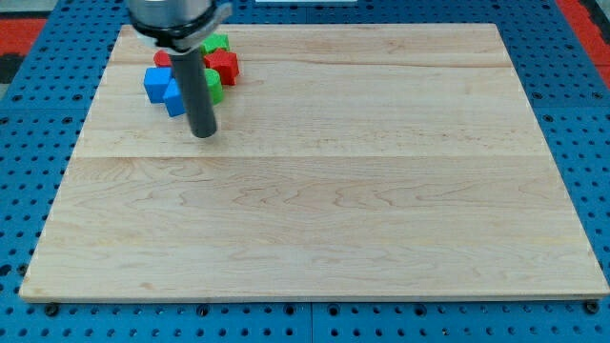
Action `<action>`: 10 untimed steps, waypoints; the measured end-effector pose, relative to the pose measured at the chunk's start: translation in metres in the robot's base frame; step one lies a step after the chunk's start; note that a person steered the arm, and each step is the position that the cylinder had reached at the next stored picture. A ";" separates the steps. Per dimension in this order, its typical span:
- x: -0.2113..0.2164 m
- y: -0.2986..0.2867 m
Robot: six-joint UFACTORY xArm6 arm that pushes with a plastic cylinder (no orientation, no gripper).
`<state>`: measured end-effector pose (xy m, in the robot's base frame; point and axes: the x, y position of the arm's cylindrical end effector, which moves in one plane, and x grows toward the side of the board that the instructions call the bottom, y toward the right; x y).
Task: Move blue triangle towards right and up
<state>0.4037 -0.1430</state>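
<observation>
Several blocks are clustered at the view's top left of the wooden board (315, 191). Two blue blocks sit on the cluster's left: one (156, 82) higher and further left, the other (174, 100) lower, right against my rod. I cannot tell which is the triangle, as the rod hides part of them. A red block (225, 67) and a green block (217, 44) lie at the cluster's right and top. Another green block (214, 89) peeks out right of the rod, and a red one (163, 59) shows at the upper left. My tip (203, 134) rests on the board just below and right of the lower blue block.
The board lies on a blue pegboard table (29, 143) with holes. The arm's dark body (176, 19) hangs over the top of the cluster and hides part of it.
</observation>
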 end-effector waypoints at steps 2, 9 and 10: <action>0.000 -0.047; -0.042 0.067; -0.044 0.051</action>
<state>0.3596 -0.0922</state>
